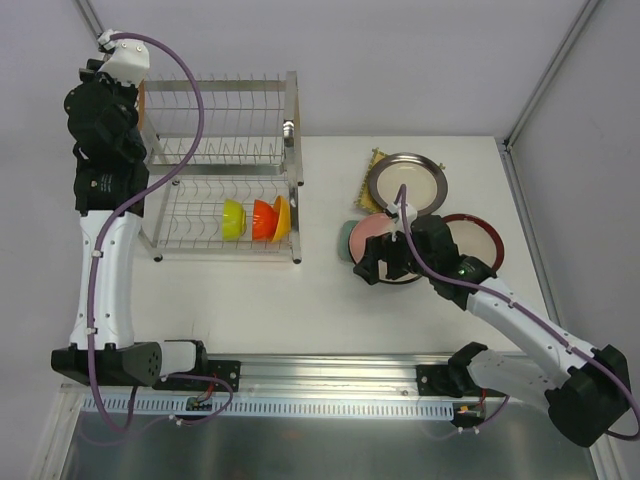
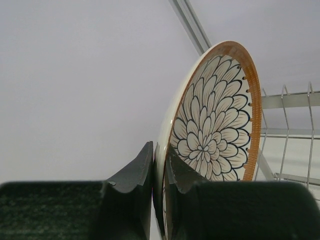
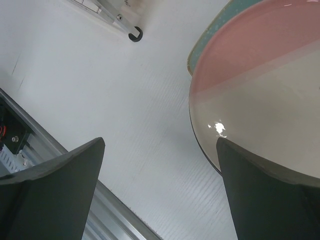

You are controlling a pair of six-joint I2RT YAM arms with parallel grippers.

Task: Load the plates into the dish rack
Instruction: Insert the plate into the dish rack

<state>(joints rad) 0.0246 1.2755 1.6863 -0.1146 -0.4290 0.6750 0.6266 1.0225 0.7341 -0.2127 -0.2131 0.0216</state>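
my left gripper (image 2: pixel 159 159) clamped on the petal plate (image 2: pixel 215 125), plate upright by the rack (image 1: pixel 292 100), my right gripper (image 3: pixel 160 145) wide apart over the pink plate (image 3: pixel 260 90) edge

Top view: bright, even overhead light; table (image 1: pixel 330 310) near-white, slightly washed out; soft, faint shadows beside dish rack (image 1: pixel 240 86) and arms. Left wrist: petal-pattern plate (image 2: pixel 212 125) sharp; left gripper (image 2: pixel 158 152) in fg dark, blurred; bkgd flat grey. Right wrist: small glare spot on pink-and-white plate (image 3: pixel 260 100); right gripper (image 3: pixel 160 145) dark, out of focus.
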